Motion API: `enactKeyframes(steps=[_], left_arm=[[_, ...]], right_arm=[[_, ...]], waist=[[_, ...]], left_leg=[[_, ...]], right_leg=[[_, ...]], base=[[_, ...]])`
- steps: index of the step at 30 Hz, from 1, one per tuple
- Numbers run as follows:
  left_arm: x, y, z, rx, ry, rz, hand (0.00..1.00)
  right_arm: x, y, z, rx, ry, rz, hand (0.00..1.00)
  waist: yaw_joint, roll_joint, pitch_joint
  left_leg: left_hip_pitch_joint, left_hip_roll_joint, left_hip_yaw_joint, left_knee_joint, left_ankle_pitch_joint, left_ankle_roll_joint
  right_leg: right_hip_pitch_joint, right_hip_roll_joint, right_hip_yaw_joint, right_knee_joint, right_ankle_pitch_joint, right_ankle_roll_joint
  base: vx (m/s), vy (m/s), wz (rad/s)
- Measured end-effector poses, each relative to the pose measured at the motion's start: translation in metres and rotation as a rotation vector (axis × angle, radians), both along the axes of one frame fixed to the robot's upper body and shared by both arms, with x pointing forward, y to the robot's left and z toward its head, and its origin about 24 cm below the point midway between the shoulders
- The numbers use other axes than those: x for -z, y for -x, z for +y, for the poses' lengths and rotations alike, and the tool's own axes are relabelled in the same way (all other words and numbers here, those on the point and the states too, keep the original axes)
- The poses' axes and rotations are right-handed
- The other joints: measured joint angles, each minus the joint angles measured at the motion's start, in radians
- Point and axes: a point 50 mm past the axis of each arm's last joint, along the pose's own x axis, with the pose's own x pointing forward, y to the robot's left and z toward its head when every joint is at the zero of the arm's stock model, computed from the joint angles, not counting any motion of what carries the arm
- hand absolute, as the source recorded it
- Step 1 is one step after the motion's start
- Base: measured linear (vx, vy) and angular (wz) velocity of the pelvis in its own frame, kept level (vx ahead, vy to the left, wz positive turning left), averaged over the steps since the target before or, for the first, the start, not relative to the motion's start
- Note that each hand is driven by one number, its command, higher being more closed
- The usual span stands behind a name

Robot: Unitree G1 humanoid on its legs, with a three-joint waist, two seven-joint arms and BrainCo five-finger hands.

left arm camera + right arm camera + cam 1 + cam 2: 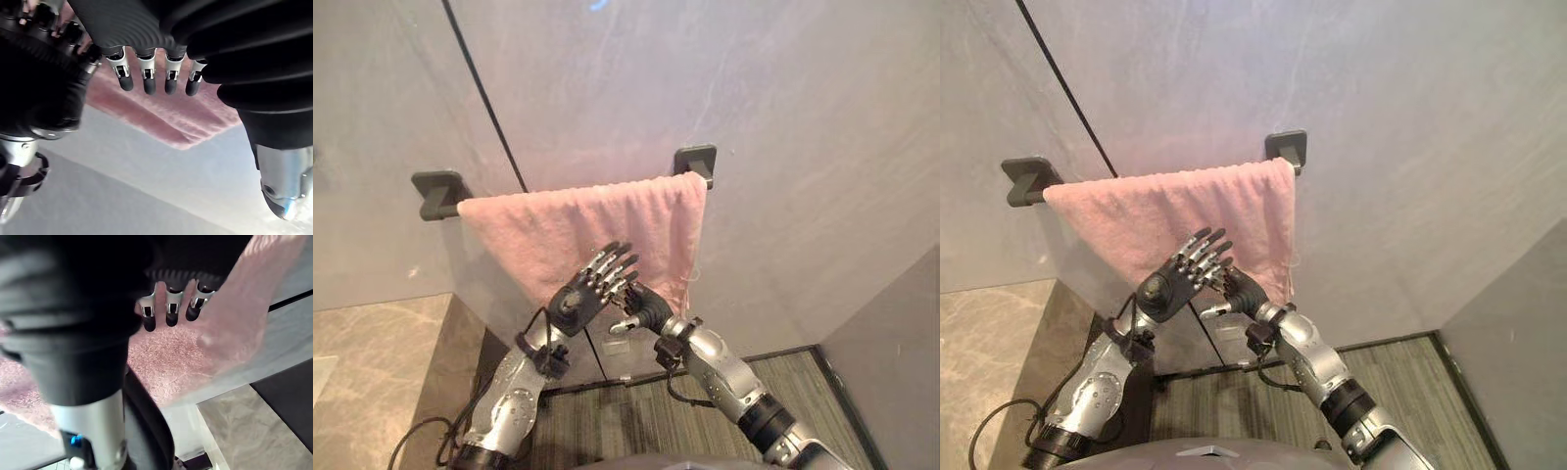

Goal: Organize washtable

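Pink terry towel [558, 227] hangs draped over a dark-bracketed wall rail [440, 193]. The left hand [587, 292] and right hand [646, 308] hover at its lower edge with fingers loosely extended, holding nothing, seemingly ready to straighten it.

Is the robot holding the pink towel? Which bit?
No, nothing is held. The left hand and the right hand are both up near the pink towel's lower edge, fingers straight, not curled round it.

Towel rail [438, 193]: dark, square-ended, fixed to the grey wall [783, 98]. Carries one pink towel [568, 230], draped over it, spanning nearly its full length.
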Motion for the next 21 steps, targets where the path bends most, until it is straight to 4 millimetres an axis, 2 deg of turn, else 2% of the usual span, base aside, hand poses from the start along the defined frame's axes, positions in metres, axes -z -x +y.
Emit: enactKeyframes(steps=[8,11,13,17,19,21], left_arm=[[0.009,-0.011,0.001,-0.029,-0.031,0.057,0.0],[0.007,-0.014,0.009,-0.085,-0.031,0.06,0.0],[0.005,-0.017,0.019,-0.165,-0.013,0.058,0.0],[-0.002,-0.019,0.048,-0.354,0.035,0.027,0.0],[-0.001,-0.016,0.056,-0.41,0.056,0.027,0.0],[0.005,-0.007,0.071,-0.512,0.08,0.045,0.0]], right_arm=[[-0.002,-0.006,0.001,0.024,0.02,-0.006,0.0],[-0.007,-0.014,-0.003,0.056,0.026,-0.021,0.0],[-0.011,-0.023,-0.015,0.136,0.008,-0.029,0.0],[-0.02,-0.041,-0.06,0.364,-0.036,-0.044,0.0],[-0.021,-0.042,-0.08,0.452,-0.056,-0.046,0.0],[-0.019,-0.038,-0.109,0.589,-0.073,-0.041,0.0]], waist=[[-0.006,0.0,0.0],[-0.006,0.0,0.0],[-0.004,0.0,0.0],[0.006,-0.002,0.003],[0.014,-0.004,0.007],[0.015,-0.008,0.012]], left_leg=[[-0.001,0.003,0.014,0.0,-0.001,0.0],[-0.007,0.004,0.022,0.0,-0.001,0.0],[-0.006,0.004,0.022,0.0,-0.001,0.0],[-0.008,0.004,0.02,0.0,-0.001,0.0],[-0.009,0.004,0.019,0.0,-0.001,0.0],[-0.013,0.004,0.012,-0.001,-0.001,0.0]], right_leg=[[-0.007,0.003,0.013,0.0,0.002,-0.002],[-0.018,0.005,0.022,-0.001,0.007,-0.003],[-0.018,0.005,0.022,-0.001,0.007,-0.003],[-0.018,0.005,0.021,-0.001,0.007,-0.003],[-0.018,0.005,0.02,-0.001,0.007,-0.003],[-0.018,0.004,0.014,-0.002,0.006,-0.003]], base=[[0.0,0.001,-0.04],[-0.01,0.003,-0.07],[0.0,0.002,-0.02],[0.0,0.0,0.0],[0.0,-0.001,0.02],[0.0,-0.004,0.07]])
